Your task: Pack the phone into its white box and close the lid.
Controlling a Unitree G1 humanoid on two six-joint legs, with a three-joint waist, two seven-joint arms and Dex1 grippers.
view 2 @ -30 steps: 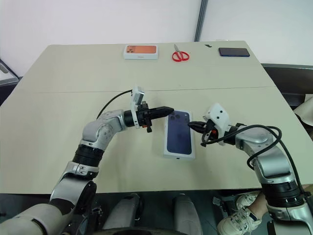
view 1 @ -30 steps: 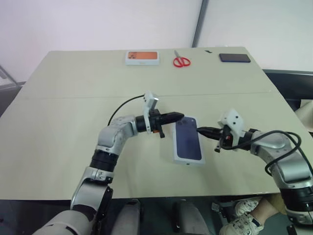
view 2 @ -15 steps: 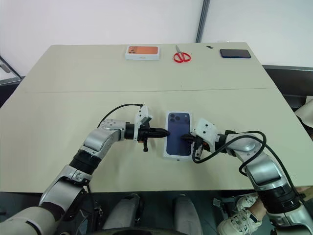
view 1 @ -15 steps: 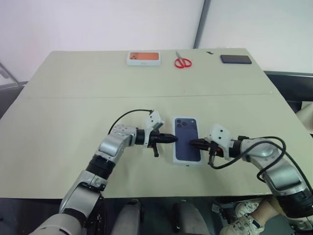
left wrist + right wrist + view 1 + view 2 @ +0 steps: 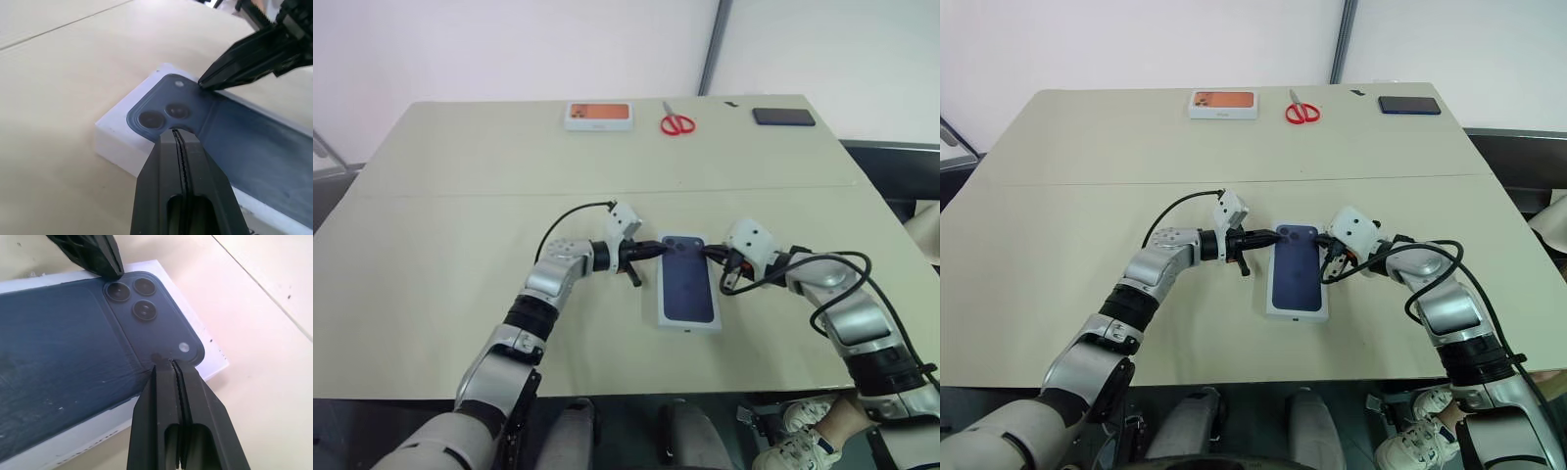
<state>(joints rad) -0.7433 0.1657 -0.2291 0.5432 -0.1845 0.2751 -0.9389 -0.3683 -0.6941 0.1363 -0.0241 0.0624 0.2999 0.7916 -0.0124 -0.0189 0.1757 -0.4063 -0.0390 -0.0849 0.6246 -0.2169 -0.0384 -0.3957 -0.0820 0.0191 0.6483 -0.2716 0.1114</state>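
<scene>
1. Pale walls stand behind a wide tan counter (image 5: 460, 196). Far at the back lie a white box with an orange picture (image 5: 598, 115), red scissors (image 5: 676, 123) and a flat black slab (image 5: 783, 117), all well away from the work.

2. Near the front lies the lid (image 5: 688, 292), picture side up, flat on the counter. It looks like it already sits over the white box, so the phone is probably inside, but I cannot see it.

3. The left hand (image 5: 659, 248) has its two fingers pressed together, holding nothing. Its tip sits at the lid's far corner on the left side, by the printed camera dots.

4. The right hand (image 5: 710, 251) is pressed together too, empty, with its tip at the far corner on the other side.

5. Both tips are at one end only. If they push down there, the near end may tip up and the lid may sit crooked.

6. If one hand pushes sideways harder, the whole box may slide or spin on the smooth counter.

7. Pointy tips can slip off the shiny lid.
</scene>
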